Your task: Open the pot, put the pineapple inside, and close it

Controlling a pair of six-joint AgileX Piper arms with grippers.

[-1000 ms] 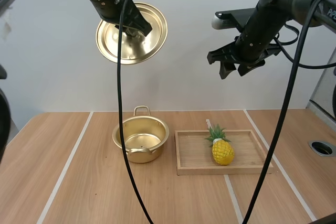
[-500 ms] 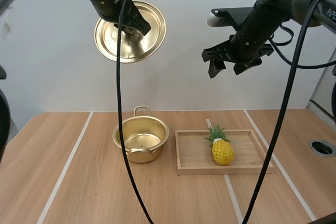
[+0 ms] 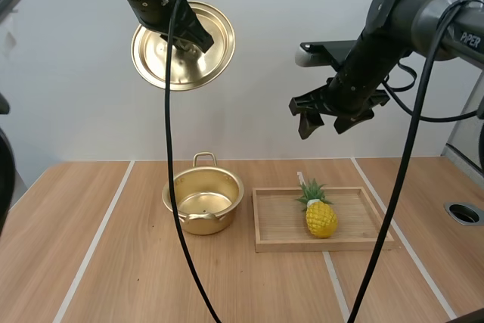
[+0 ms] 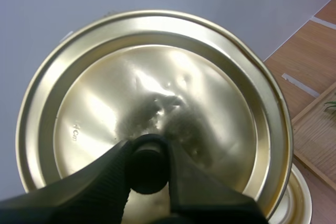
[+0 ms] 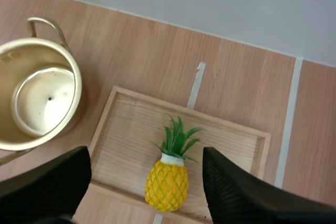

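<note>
— What is held by the left gripper (image 4: 148, 153)?
— The lid (image 4: 157, 77) is pinched by its knob, high above the open pot (image 3: 227, 184).
— And the right gripper (image 3: 322, 121)?
— It is spread wide over the pineapple (image 3: 321, 218), which is laid on the tray (image 3: 364, 225) beside the pot.

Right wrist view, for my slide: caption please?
Open right gripper above pineapple in tray, lidless pot beside.
</note>
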